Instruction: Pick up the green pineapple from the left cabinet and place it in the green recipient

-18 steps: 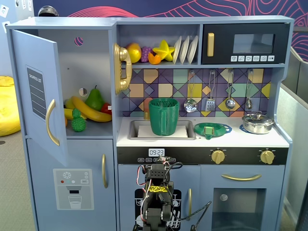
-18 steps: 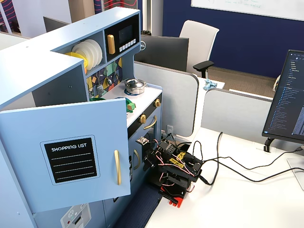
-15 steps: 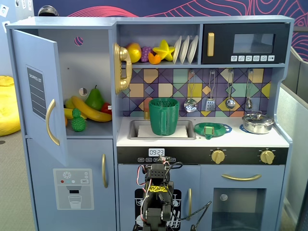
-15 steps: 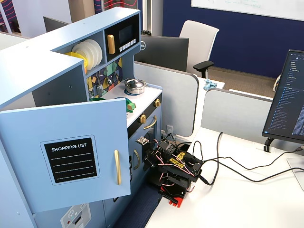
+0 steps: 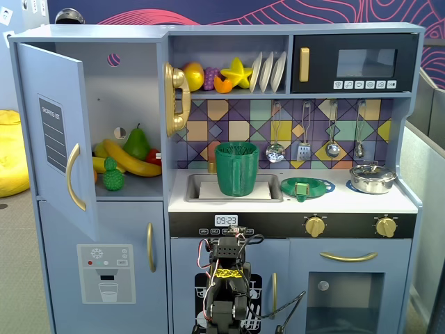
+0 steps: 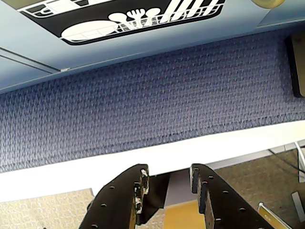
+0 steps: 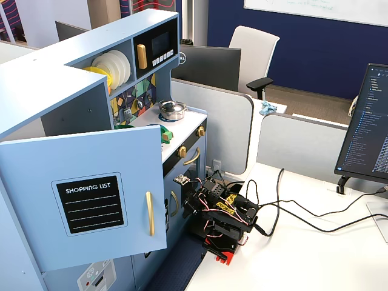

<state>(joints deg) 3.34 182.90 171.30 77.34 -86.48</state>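
Bright-green and bumpy, the green pineapple sits at the near edge of the shelf in the left cabinet, door swung wide, just left of the banana and below the pear. Your gripper is folded low in front of the kitchen, fingers parted and empty over carpet. Raise the arm well clear of the counter first, then come in level from the front. The green recipient waits in the sink.
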